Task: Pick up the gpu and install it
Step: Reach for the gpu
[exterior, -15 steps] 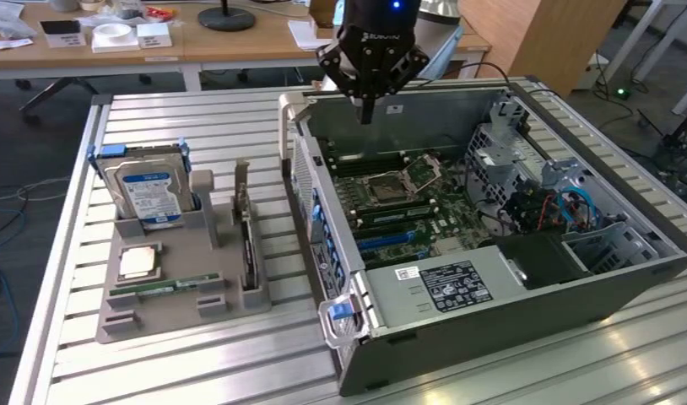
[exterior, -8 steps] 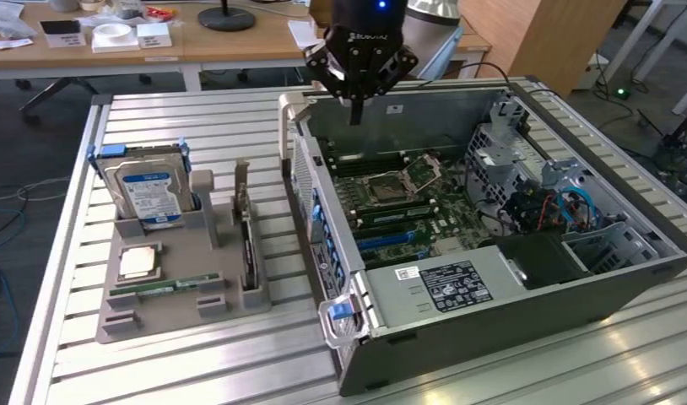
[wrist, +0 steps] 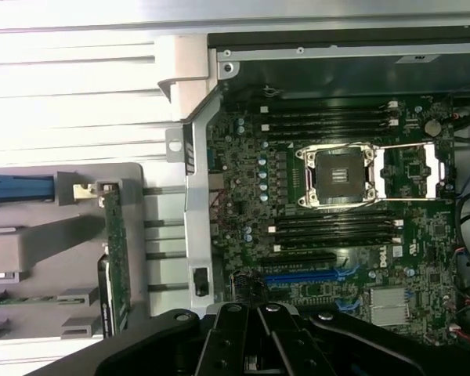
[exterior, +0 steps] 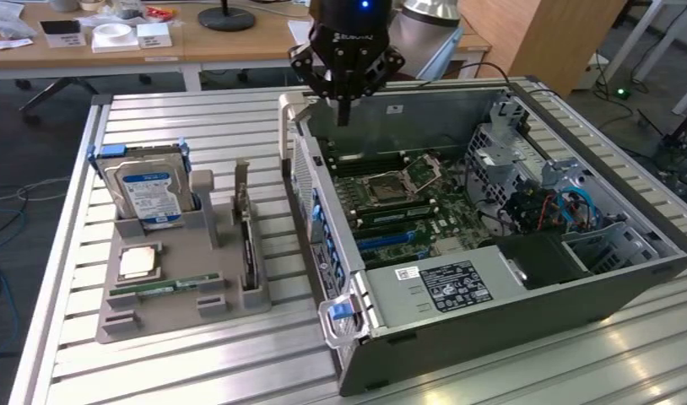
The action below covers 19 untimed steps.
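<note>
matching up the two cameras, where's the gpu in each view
Exterior view: the gpu stands on edge in the grey holder, to the exterior view's left of the open computer case.
Wrist view: the gpu stands on edge in that holder, just outside the case's side wall.
Shared landmark: the open cpu socket inside the case.

Lighting: bright, even, diffuse indoor light; glare: slatted table (wrist: 70, 78) washed near-white in wrist view; shadows: soft, beside tray (exterior: 164, 316); case (exterior: 434, 110) interior dimmer, evenly shaded.
</note>
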Tool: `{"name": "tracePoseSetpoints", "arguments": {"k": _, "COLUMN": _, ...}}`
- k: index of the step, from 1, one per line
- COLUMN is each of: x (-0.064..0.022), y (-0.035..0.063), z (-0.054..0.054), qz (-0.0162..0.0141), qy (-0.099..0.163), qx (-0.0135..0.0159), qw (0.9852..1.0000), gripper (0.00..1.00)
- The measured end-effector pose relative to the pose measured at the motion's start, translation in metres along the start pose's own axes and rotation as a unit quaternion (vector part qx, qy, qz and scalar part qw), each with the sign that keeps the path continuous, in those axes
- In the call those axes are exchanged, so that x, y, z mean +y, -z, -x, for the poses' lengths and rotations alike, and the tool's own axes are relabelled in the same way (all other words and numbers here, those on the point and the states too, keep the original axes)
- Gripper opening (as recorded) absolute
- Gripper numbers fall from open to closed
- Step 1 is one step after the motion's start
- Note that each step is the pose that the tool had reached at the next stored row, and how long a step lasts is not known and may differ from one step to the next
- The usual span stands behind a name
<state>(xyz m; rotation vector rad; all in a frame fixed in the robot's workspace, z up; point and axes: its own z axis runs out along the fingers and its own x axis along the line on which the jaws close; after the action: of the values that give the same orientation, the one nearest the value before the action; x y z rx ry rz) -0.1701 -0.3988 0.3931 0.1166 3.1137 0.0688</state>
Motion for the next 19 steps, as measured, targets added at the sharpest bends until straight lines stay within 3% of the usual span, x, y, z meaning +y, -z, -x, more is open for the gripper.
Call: {"name": "tracePoseSetpoints", "arguments": {"k": 19, "x": -0.0027, "y": 0.0008, "z": -0.036, "qz": 0.0, "qy": 0.0, "qx": 0.0, "qw": 1.0, "gripper": 0.11}}
